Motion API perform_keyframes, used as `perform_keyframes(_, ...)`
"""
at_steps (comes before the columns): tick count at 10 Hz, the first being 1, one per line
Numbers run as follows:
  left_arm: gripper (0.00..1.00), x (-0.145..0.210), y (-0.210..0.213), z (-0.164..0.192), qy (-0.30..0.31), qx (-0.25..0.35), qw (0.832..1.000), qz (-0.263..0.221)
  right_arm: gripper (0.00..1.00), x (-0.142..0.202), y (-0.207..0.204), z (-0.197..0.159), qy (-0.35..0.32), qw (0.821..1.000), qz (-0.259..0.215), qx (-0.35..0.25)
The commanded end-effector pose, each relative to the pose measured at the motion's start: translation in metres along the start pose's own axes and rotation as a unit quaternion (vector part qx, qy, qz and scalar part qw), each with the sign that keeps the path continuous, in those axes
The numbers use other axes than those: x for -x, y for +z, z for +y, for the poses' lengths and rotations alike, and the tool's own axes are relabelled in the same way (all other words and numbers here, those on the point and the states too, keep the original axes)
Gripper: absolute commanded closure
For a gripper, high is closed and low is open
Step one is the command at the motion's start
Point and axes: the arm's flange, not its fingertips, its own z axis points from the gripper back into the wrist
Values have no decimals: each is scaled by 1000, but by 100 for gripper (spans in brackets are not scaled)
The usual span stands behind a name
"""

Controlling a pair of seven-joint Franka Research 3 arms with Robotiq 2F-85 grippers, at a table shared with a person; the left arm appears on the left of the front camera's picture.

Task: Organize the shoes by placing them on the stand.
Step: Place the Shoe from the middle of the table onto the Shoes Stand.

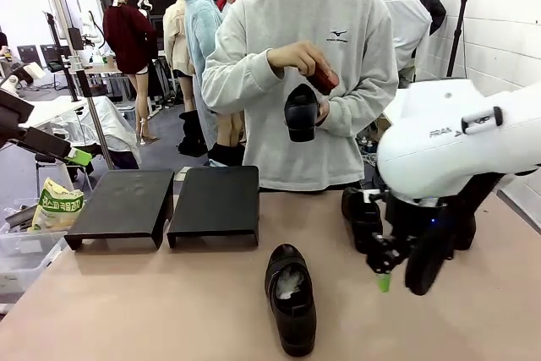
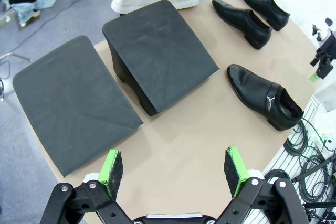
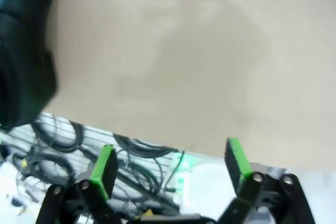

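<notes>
Right now, a lone shoe waits mid-table, with the right arm closest.
A black glossy leather dress shoe (image 1: 290, 302) lies on the tan table (image 1: 169, 319) at the near centre, its long axis running near to far and its toe away from the robot. The right end effector (image 3: 170, 153), fingers spread apart and empty, hangs low just right of it, so it is the nearer one. The dark mass at its camera's edge is probably that same shoe. The left end effector (image 2: 172, 156), also spread wide, sits high at the left, above the two low black stands (image 1: 214, 199), neither carrying a shoe yet. Two more shoes (image 2: 242, 22) lie far right, and the person's hand (image 1: 296, 57) holds a fourth shoe (image 1: 301, 112) above the table.
</notes>
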Motion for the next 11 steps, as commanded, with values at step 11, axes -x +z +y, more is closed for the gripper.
perform_keyframes(11,0,27,-63,-190,71,-10,974,214,0,-5,5,-25,-6,1000,-6,-14)
